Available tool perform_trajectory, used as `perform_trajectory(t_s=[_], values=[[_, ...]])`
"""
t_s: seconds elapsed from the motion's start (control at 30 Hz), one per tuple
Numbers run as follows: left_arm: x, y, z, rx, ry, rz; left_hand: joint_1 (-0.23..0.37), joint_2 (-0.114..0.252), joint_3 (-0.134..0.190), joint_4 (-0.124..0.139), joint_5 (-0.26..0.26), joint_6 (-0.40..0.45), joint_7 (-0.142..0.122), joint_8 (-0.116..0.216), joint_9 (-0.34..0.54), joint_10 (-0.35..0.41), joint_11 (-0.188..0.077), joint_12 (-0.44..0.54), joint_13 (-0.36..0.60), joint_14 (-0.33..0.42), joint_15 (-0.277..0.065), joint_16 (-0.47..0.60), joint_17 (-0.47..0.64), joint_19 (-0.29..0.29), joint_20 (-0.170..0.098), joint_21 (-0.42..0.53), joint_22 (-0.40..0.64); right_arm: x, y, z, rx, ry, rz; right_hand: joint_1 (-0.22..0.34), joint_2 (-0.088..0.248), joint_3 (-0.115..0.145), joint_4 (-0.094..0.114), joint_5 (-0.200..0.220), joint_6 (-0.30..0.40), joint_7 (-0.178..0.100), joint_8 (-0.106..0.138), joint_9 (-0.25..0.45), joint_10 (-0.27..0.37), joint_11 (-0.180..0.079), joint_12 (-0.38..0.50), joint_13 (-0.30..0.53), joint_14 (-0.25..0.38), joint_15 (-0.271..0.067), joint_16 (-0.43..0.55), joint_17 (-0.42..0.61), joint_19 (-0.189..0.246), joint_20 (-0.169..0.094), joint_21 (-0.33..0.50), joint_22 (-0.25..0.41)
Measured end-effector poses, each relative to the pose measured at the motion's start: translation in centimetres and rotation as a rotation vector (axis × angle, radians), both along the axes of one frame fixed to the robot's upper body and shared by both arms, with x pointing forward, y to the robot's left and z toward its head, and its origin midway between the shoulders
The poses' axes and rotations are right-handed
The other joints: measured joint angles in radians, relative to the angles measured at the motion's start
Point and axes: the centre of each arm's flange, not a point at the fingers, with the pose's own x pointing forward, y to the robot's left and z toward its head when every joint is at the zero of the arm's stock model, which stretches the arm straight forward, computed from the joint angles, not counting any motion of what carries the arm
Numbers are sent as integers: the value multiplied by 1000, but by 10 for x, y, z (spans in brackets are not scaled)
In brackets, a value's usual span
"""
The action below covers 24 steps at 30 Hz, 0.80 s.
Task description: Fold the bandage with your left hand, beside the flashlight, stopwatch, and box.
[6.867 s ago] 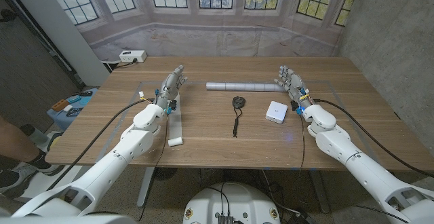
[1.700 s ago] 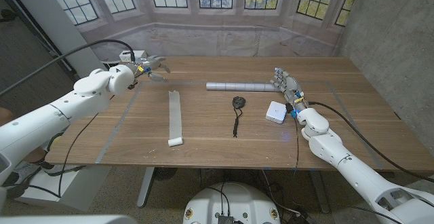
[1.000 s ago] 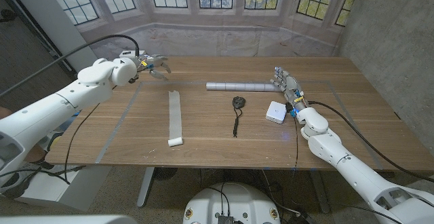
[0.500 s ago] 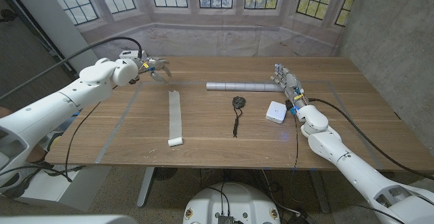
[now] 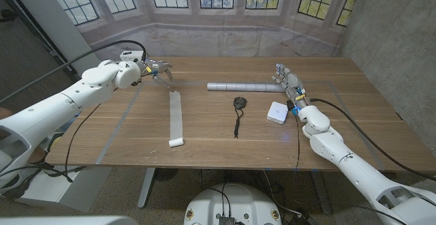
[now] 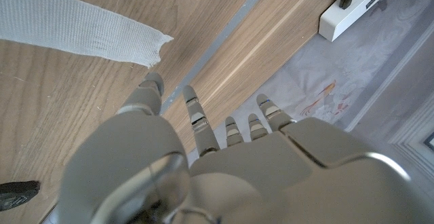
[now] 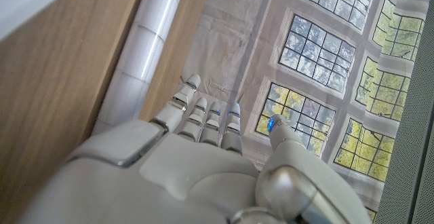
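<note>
The white bandage (image 5: 176, 116) lies unrolled as a long strip on the wooden table, with a small rolled end (image 5: 176, 142) nearest me. My left hand (image 5: 158, 68) hovers just beyond the strip's far end (image 6: 74, 27), fingers spread and holding nothing; the left wrist view shows its fingertips (image 6: 153, 83) close to that end. The silver flashlight (image 5: 242, 86) lies across the table's middle. In front of it sit the black stopwatch (image 5: 239, 103) with its cord and the white box (image 5: 277, 112). My right hand (image 5: 287, 80) stands with fingers extended beside the flashlight's (image 7: 146, 54) right end, gripping nothing.
A white power strip (image 5: 133, 56) sits at the table's far left corner, also seen past the edge (image 6: 356, 3). Grey tape lines (image 5: 116, 126) mark the tabletop. A curtained window wall stands behind the table.
My left hand has moved rightward along the far side of the table, closing on the bandage's far end. The right hand and the objects have stayed put.
</note>
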Motion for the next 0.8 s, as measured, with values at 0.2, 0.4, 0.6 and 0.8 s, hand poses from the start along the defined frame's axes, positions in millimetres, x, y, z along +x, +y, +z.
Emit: perform_trajectory(t_s=[0.2, 0.4, 0.6, 0.8], values=[[1, -2, -5, 24, -26, -13, 20, 2, -3, -3, 0, 7, 4, 0, 5, 13, -2, 4, 0, 16, -6, 8, 0, 11, -3, 0, 0, 0, -1, 1, -2, -3, 0, 0, 0, 0, 0, 0, 0, 0, 0, 0, 0, 0, 0, 0, 2, 2, 0, 0, 0, 0, 0, 0], [1, -4, -9, 39, -57, -24, 35, -9, -3, -3, 0, 29, 25, 0, 5, 53, -10, 14, 2, 51, -18, 8, 0, 40, -14, 6, 0, 0, -3, 0, -2, -1, -1, 0, 0, -3, -3, 0, 0, 0, 0, 0, 0, 0, 0, 0, 2, 2, 0, 0, 0, 0, 0, 0], [2, -4, -16, 49, -80, -33, 42, -16, -7, -7, 0, 49, 27, 6, 9, 79, -18, 15, 3, 66, -23, 8, 0, 53, -19, 12, 0, 1, -5, -1, -2, 0, 0, 0, 0, -3, -3, 0, 0, 0, 0, 0, 4, 4, -4, 0, 2, 2, 0, 0, 6, -5, 0, 0], [4, -4, -20, 61, -103, -40, 52, -19, -7, -7, 0, 75, 28, 15, 9, 97, -19, 23, 2, 83, -36, 8, 0, 66, -23, 12, 0, 2, -6, 0, -1, 0, 0, 0, 0, -3, -3, 0, 0, 0, -4, 0, 4, 4, -4, 0, 2, 2, 0, 0, 6, -5, 0, 0]])
